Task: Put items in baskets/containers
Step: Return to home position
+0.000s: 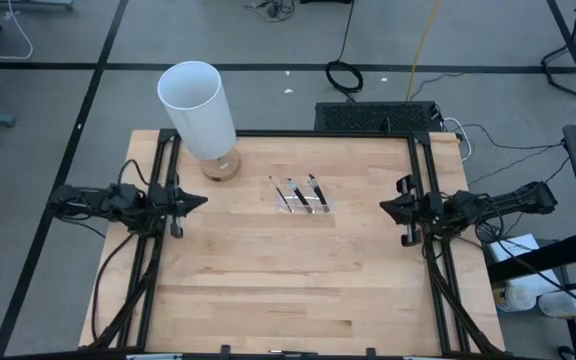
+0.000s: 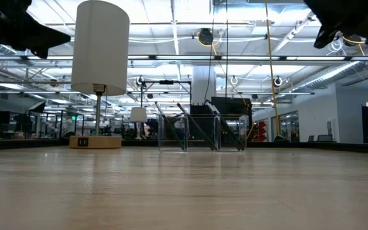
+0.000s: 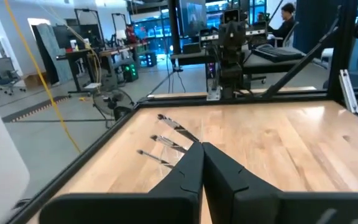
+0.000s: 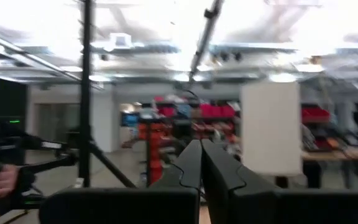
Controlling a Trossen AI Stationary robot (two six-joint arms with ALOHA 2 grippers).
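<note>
Left gripper [image 1: 197,201], nine o'clock, and right gripper [image 1: 387,207], three o'clock, are idling with fingers together, empty; any table knock is probably risking brushes [image 1: 296,194] spilling from clear tray [image 1: 326,208].

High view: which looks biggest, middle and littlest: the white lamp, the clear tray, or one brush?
1. white lamp, though its top stands nearer the camera
2. clear tray
3. brush, clearly smallest

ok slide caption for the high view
Three brushes in the clear organizer near a white lamp; left arm and right arm parked at table sides, jaws shut
</note>
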